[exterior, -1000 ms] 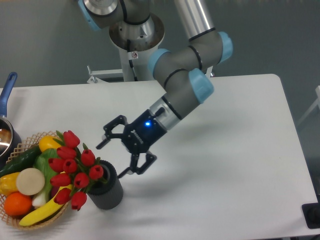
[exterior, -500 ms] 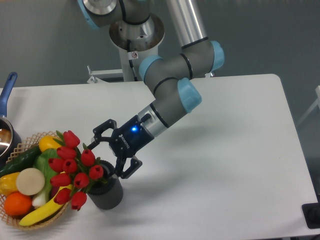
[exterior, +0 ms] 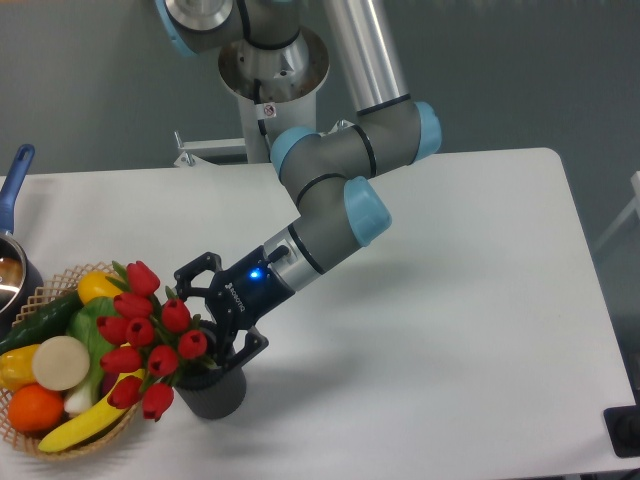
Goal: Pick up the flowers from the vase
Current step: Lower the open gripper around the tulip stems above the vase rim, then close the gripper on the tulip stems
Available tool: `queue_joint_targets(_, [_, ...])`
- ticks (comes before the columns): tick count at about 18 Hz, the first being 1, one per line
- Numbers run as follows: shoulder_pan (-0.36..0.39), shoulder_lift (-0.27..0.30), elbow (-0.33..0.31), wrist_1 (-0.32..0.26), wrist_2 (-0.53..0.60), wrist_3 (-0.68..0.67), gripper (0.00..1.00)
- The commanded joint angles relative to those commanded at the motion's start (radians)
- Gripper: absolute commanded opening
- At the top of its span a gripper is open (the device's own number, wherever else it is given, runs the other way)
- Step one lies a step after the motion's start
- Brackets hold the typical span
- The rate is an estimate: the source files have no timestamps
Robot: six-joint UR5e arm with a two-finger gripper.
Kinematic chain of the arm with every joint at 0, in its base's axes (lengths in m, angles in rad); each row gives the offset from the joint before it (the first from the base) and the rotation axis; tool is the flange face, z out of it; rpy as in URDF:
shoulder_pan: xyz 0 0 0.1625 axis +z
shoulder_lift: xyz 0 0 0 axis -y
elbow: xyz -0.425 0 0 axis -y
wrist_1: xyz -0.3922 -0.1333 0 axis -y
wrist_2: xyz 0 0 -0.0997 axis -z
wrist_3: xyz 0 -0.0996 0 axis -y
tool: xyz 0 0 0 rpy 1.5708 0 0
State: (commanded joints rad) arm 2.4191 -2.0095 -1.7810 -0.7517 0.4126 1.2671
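Bunch of red tulip buds with green stems and leaves (exterior: 145,335): located at lower left of the frame; stems are seated in the vase, with the long axis tilted up and to the left, so that the buds are spread over the basket edge; lowest bud is drooped beside the vase wall.

Short dark grey-black ribbed cylindrical vase (exterior: 215,388): stood upright on the white table (exterior: 450,300), just right of the basket.

Black two-finger gripper (exterior: 215,315): pointed down and left from the grey and blue arm; fingers are held apart, one above the bunch's right edge, the other at the vase rim; nothing is clasped; contact with the buds cannot be told.

Round wicker basket of colourful fruit and vegetables (exterior: 60,365): set at the lower left corner, touching or just beside the vase.

Blue-handled metal pot (exterior: 12,240): partly cut off by the left edge.
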Motion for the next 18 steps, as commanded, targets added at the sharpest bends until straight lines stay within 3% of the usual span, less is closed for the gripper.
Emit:
queue_joint_targets(2, [0.003,0.002,0.006,0.000,0.000,0.000,0.15])
queue_joint_targets(5, [0.005,0.005,0.008,0.000,0.000,0.000,0.06])
queue_joint_targets(18, [0.015,0.025,-0.003,0.000,-0.040,-0.009,0.06])
